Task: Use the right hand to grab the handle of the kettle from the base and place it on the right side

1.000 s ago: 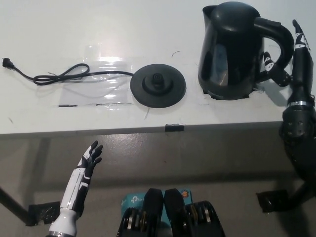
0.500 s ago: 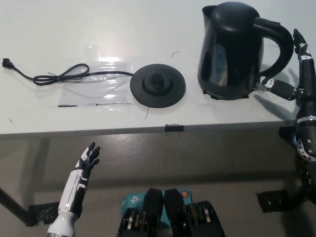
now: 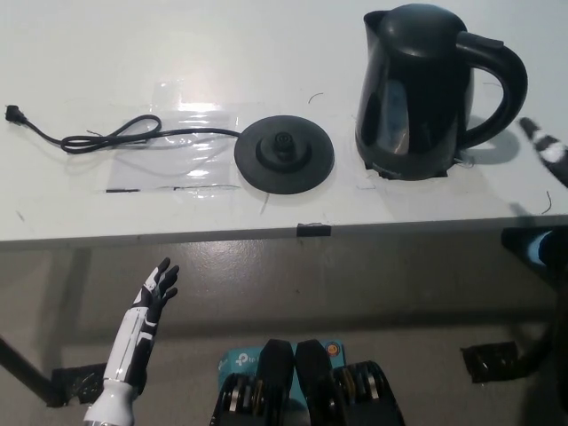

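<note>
The black kettle (image 3: 417, 89) stands upright on the white table (image 3: 177, 53), to the right of its round black base (image 3: 284, 154), with its handle (image 3: 499, 84) facing right. My black right hand (image 3: 546, 151) shows only as a blurred sliver at the right edge, apart from the handle and holding nothing. My white left hand (image 3: 153, 293) rests open below the table's front edge at lower left.
The base's black cord (image 3: 124, 135) runs left across the table to a plug (image 3: 12, 113), over a patch of clear tape (image 3: 173, 146). A piece of black tape (image 3: 312, 230) marks the table's front edge. Grey floor lies below.
My right hand has let go of the kettle handle and drawn back to the right, mostly out of the picture. The kettle stays where it stood. My left hand has sunk a little.
</note>
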`<action>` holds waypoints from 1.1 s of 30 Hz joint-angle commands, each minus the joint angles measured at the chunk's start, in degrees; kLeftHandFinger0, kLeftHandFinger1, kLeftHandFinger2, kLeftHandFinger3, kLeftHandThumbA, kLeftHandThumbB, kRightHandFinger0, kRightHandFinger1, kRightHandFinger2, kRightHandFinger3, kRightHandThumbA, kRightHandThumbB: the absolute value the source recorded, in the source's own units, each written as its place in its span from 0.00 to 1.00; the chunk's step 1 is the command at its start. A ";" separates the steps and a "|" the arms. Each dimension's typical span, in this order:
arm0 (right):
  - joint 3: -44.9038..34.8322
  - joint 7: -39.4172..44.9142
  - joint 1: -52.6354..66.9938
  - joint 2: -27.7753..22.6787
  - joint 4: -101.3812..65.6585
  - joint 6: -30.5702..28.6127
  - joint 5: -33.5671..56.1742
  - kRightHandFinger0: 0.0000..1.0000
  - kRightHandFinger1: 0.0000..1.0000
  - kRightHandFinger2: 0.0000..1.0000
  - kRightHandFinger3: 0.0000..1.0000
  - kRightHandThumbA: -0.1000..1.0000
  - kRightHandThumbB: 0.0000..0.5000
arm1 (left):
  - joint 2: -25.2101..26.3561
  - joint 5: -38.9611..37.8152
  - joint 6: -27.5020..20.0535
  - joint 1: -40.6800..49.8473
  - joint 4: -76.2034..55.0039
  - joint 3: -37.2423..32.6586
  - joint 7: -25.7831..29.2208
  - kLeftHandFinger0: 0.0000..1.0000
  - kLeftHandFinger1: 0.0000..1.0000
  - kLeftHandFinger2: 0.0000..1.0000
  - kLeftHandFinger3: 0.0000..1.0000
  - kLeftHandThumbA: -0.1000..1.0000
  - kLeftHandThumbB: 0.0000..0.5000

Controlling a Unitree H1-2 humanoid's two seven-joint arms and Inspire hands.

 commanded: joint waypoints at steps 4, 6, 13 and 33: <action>2.14 -13.76 9.55 5.51 -18.68 -1.55 -24.73 1.00 1.00 1.00 1.00 1.00 0.83 | 0.81 0.83 -2.11 0.30 -1.10 -0.05 0.13 1.00 1.00 1.00 1.00 1.00 1.00; 8.32 -12.94 12.75 4.95 -19.07 -1.55 -23.07 1.00 1.00 1.00 1.00 1.00 0.81 | 0.88 0.96 -2.11 0.68 -1.16 -0.36 0.07 1.00 1.00 1.00 1.00 1.00 0.99; 21.64 -13.06 17.87 3.57 -8.87 -1.55 -21.53 1.00 1.00 1.00 1.00 1.00 0.61 | 0.63 1.20 -2.11 2.74 -1.59 -1.39 -0.32 1.00 1.00 1.00 1.00 1.00 1.00; 25.04 6.13 19.93 -0.06 6.23 -0.29 -10.69 1.00 1.00 1.00 1.00 1.00 0.62 | 1.14 0.63 -2.11 3.71 -1.17 -2.99 -1.49 1.00 1.00 1.00 1.00 1.00 1.00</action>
